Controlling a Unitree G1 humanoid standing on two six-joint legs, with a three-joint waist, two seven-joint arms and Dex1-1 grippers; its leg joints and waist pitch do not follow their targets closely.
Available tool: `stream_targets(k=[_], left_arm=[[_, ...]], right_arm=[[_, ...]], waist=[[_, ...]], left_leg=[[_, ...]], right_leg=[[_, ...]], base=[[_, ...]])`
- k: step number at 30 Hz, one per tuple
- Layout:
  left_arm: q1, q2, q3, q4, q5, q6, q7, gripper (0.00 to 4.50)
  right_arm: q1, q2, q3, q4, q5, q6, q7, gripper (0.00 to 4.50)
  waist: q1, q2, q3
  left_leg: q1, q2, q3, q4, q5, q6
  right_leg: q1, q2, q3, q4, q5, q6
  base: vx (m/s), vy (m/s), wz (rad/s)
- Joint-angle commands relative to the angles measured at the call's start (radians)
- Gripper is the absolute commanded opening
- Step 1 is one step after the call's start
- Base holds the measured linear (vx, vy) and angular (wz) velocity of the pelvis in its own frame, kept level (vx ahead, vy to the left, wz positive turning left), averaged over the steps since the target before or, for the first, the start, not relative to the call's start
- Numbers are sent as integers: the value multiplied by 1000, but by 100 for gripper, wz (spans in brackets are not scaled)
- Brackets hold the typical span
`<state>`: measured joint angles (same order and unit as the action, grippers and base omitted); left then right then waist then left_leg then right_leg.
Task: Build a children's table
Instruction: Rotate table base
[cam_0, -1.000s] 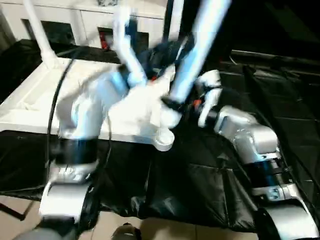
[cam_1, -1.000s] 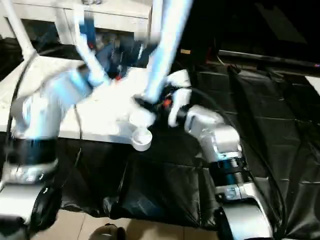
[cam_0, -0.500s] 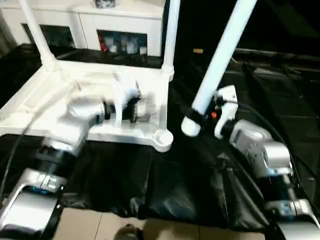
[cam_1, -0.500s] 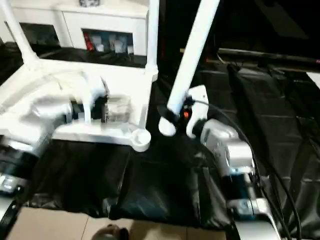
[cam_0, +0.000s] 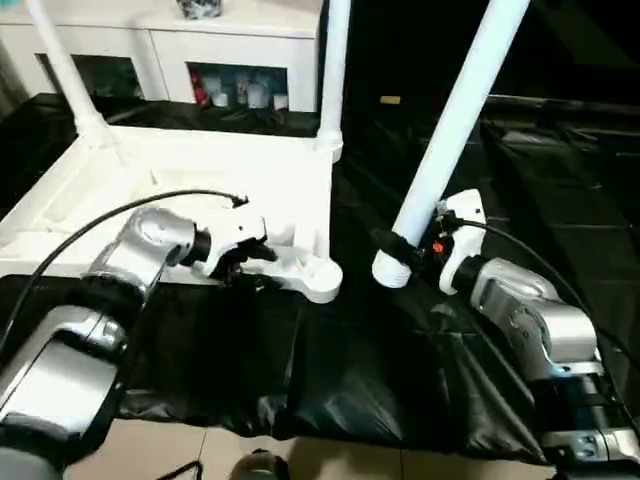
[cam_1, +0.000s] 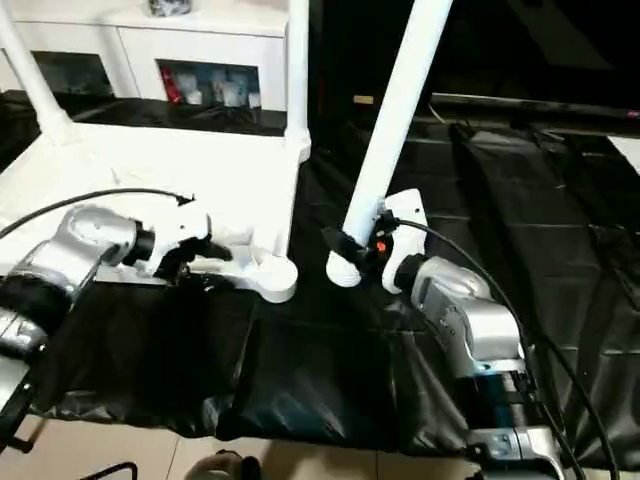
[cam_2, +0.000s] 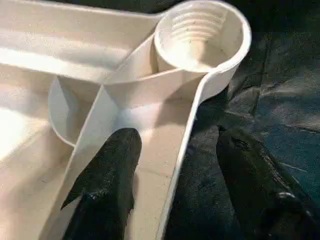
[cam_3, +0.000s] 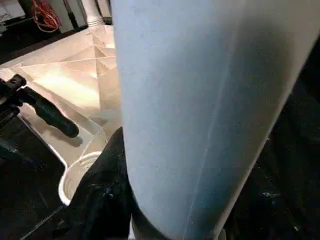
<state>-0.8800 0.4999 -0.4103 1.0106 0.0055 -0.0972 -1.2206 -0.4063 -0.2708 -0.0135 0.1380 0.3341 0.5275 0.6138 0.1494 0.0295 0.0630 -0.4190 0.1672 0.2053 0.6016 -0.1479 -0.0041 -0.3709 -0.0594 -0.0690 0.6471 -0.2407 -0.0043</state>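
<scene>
Left wrist view: tool (cam_2: 172, 195) astride tabletop rim (cam_2: 180, 165)

The left claw (cam_2: 172, 185) has dropped from up beside the raised leg (cam_0: 447, 133) to the near rim of the upturned table top (cam_0: 180, 180), one finger inside the rim and one outside, just beside the empty corner socket (cam_2: 200, 31). The right claw (cam_0: 400, 245) has carried the leg's flared end off that corner to just beside it, over the black surface (cam_0: 400, 350).
</scene>
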Motion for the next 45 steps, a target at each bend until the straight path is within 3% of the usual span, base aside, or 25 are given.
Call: stream_targets(k=[1, 5, 7, 9, 11, 16, 18, 19, 20, 21, 22, 24, 25, 27, 31, 34, 36, 38, 45], left_arm=[[-33, -5, 6, 36, 18, -26, -10, 255], [-63, -15, 6, 107, 46, -46, -22, 242], [-75, -20, 10, 140, 53, -48, -33, 208], [-81, -23, 10, 158, 52, -42, -56, 205], [-89, -30, 19, 183, 52, -47, -69, 163], [-97, -39, 27, 216, 71, -65, -68, 129], [-99, -41, 34, 225, 72, -67, -70, 115], [-99, -41, 34, 225, 72, -67, -70, 113], [-100, -46, 50, 225, 57, -51, -81, 98], [-101, -47, 55, 224, 51, -42, -84, 98], [-106, -52, 74, 220, 32, -10, -95, 98], [-107, -53, 79, 216, 27, 0, -100, 68], [-96, -56, 86, 199, 22, 14, -121, 61], [-80, -60, 90, 179, 18, 25, -137, 42], [-19, -89, 93, 99, 24, 98, -55, 31], [56, -121, 108, -54, 5, 214, 9, 11], [91, -131, 106, -138, 9, 263, 46, 3], [150, -144, 99, -275, 22, 323, 102, 0], [287, -149, 77, -554, 45, 416, 146, 0]], right_arm=[[5, -8, -8, -36, 9, 18, -7, 189], [12, -17, -9, -43, 9, 24, -6, 189], [15, -21, -9, -51, 9, 28, -7, 189], [17, -25, -9, -57, 9, 31, -7, 189], [22, -27, -10, -66, 8, 35, -8, 189], [23, -32, -7, -67, 9, 35, -9, 189], [18, -33, -4, -61, 7, 32, -9, 189], [18, -33, -4, -61, 7, 32, -9, 189], [11, -34, 0, -53, 5, 29, -6, 189], [9, -34, 1, -52, 4, 29, -5, 189], [1, -34, 3, -46, 3, 28, -1, 189], [-3, -34, 5, -42, 2, 27, 1, 189], [-10, -33, 7, -36, 0, 27, 4, 189], [-15, -31, 9, -30, 0, 25, 6, 189], [-19, -29, 18, -24, -1, 23, 13, 189], [-16, -30, 24, -33, 1, 27, 19, 189], [-15, -31, 26, -35, 0, 28, 21, 189], [-11, -32, 28, -41, 0, 29, 22, 189], [11, -35, 38, -69, 5, 36, 21, 189]], waist=[[-1, 17, -86], [-3, 19, -85], [-3, 24, -84], [-3, 23, -85], [-4, 22, -84], [-2, 20, -85], [-3, 9, -85], [-2, 12, -85], [-2, 8, -84], [-1, 10, -85], [-1, 4, -84], [2, 8, -84], [3, 2, -84], [4, 3, -82], [3, -3, -83], [2, -1, -86], [1, -3, -83], [-2, 2, -81], [-6, 3, -81]], left_leg=[[56, 85, -52, -75, -272, -93], [56, 83, -50, -73, -270, -81], [57, 85, -52, -72, -281, -83], [58, 87, -52, -72, -281, -83], [57, 86, -51, -72, -274, -75], [55, 88, -51, -72, -261, -62], [54, 87, -49, -71, -251, -53], [55, 87, -50, -69, -246, -51], [54, 87, -48, -70, -240, -44], [54, 87, -49, -68, -234, -43], [53, 87, -48, -69, -227, -38], [52, 87, -48, -68, -214, -28], [51, 87, -48, -67, -211, -24], [50, 87, -48, -68, -209, -21], [49, 88, -47, -68, -195, -13], [48, 91, -47, -66, -177, -1], [45, 88, -46, -64, -179, 7], [42, 89, -48, -66, -184, 6], [47, 88, -48, -70, -201, -12]], right_leg=[[24, -123, 58, -68, 29, -232], [24, -125, 57, -69, 34, -246], [24, -127, 59, -70, 13, -248], [24, -127, 59, -71, 10, -254], [24, -126, 58, -70, 22, -262], [26, -128, 58, -70, 28, -261], [26, -129, 58, -71, 28, -262], [26, -130, 58, -69, 27, -264], [25, -129, 58, -72, 20, -261], [25, -130, 58, -70, 21, -262], [26, -129, 57, -69, 22, -262], [24, -129, 56, -69, 12, -263], [25, -132, 57, -70, 5, -262], [23, -131, 57, -73, -13, -254], [24, -131, 56, -70, 8, -258], [27, -132, 55, -63, 36, -260], [27, -132, 57, -70, 7, -254], [26, -129, 57, -73, -16, -246], [23, -119, 58, -78, -60, -217]], base=[[0, 0, 0], [0, 0, 0], [0, 0, 0], [0, 0, 0], [0, 0, 0], [0, 0, 0], [0, 0, 0], [0, 0, 0], [0, 0, 0], [0, 0, 0], [0, 0, 0], [0, 0, 0], [0, 0, 0], [0, 0, 0], [0, 0, 0], [0, 0, 0], [0, 0, 0], [0, 0, 0], [0, 0, 0]])
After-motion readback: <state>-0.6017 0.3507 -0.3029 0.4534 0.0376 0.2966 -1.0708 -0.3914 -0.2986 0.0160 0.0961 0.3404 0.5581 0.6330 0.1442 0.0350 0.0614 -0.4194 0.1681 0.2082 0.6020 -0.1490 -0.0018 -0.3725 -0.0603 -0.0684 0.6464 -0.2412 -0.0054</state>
